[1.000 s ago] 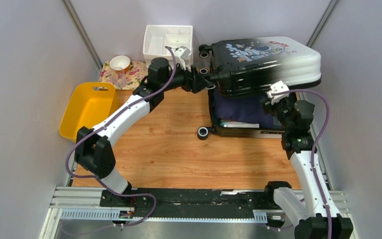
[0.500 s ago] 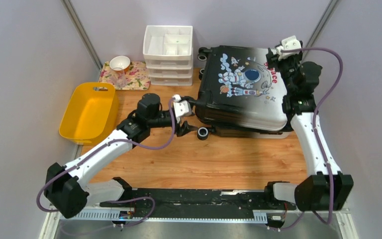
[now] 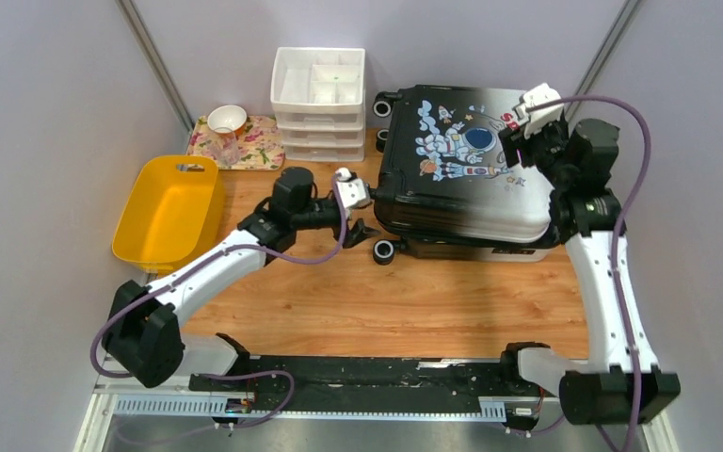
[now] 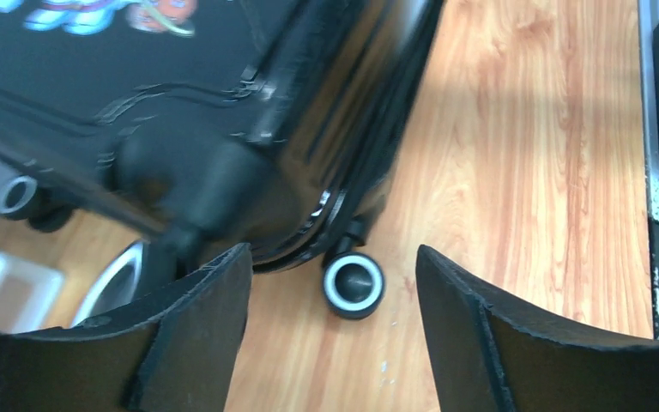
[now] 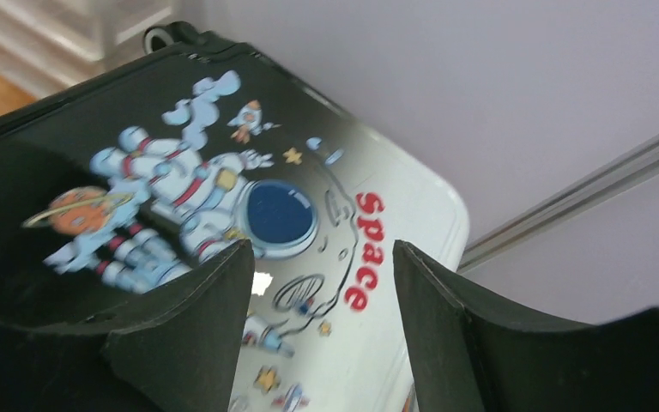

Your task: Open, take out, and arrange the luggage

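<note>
Now, from the top view, the luggage (image 3: pixel 461 179) lies flat at the far right part of the table (image 3: pixel 386 311), with its printed lid facing up and lying down on the lower shell. My left gripper (image 3: pixel 362 229) is at the near left corner of the case, just beside a wheel (image 3: pixel 386 250). My right gripper (image 3: pixel 516 151) hovers over the far right part of the lid. A yellow bin (image 3: pixel 165 212) and white drawers (image 3: pixel 318 89) stand to the left, and I see nothing from the case on the table.

From the left wrist view, my left gripper (image 4: pixel 330 257) has its jaws apart and nothing is between them. The dark edge of the luggage (image 4: pixel 223 112) and the wheel (image 4: pixel 353 284) are just in front. I cannot tell if the seam there is fastened.

From the right wrist view, my right gripper (image 5: pixel 322 249) is also spread wide and holds nothing. The lid of the luggage (image 5: pixel 180 197) with the astronaut is below it, and I cannot tell if the fingers touch it.

So I judge the task is well under way: the case was open earlier, and its lid has since been shut.
</note>
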Tool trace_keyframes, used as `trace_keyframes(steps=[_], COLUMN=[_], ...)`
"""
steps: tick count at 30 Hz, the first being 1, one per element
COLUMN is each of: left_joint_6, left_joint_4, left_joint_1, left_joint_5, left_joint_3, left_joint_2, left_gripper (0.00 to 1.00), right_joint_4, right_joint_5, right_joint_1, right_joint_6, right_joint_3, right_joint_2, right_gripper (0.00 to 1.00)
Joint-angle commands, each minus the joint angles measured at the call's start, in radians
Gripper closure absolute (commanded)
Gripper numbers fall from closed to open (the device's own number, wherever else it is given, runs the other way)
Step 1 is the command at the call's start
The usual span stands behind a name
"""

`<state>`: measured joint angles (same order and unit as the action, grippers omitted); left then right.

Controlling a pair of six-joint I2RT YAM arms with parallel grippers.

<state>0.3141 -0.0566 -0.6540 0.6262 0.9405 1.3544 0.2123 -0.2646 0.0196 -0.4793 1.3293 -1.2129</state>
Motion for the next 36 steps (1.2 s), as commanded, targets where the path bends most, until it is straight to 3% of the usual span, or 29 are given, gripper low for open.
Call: trace_keyframes(steps=[1, 2, 6, 8, 11, 15, 25, 36], left_joint_6=[0.006, 0.114, 0.317, 0.446, 0.511, 0.548, 0.651, 0.695], left_joint_4=[0.157, 0.214, 0.377, 0.471, 0.504, 0.563, 0.554, 0.543], left_joint_1=[0.146, 0.165, 0.231, 0.238, 0.238, 0.228, 0.160, 0.159], left_joint_5=[0.167, 0.178, 0.184, 0.190, 0.199, 0.228, 0.176, 0.101], left_joint_3=[0.148, 0.174, 0.265, 0.328, 0.403, 0.500, 0.454, 0.422], left_joint_2=[-0.081, -0.075, -0.006, 0.057, 0.133, 0.218, 0.279, 0.302], left_gripper=[0.19, 0.19, 0.18, 0.18, 0.18, 0.17, 0.19, 0.21], right_joint_4=[0.414, 0.458, 0.651, 0.710, 0.730, 0.768, 0.780, 0.806], right_joint_5=[-0.166, -0.217, -0.355, -0.369, -0.358, -0.346, -0.318, -0.343], right_joint_1=[-0.004, -0.003, 0.003, 0.008, 0.008, 0.009, 0.008, 0.009], right_joint_6=[-0.055, -0.042, -0.068, -0.073, -0.064, -0.064, -0.077, -0.094], right_joint_3=[-0.022, -0.045, -0.151, -0.233, -0.288, -0.315, -0.331, -0.340], right_joint_2=[0.185, 0.223, 0.314, 0.364, 0.421, 0.443, 0.446, 0.447], right_gripper=[0.34, 0.34, 0.35, 0.35, 0.35, 0.35, 0.36, 0.36])
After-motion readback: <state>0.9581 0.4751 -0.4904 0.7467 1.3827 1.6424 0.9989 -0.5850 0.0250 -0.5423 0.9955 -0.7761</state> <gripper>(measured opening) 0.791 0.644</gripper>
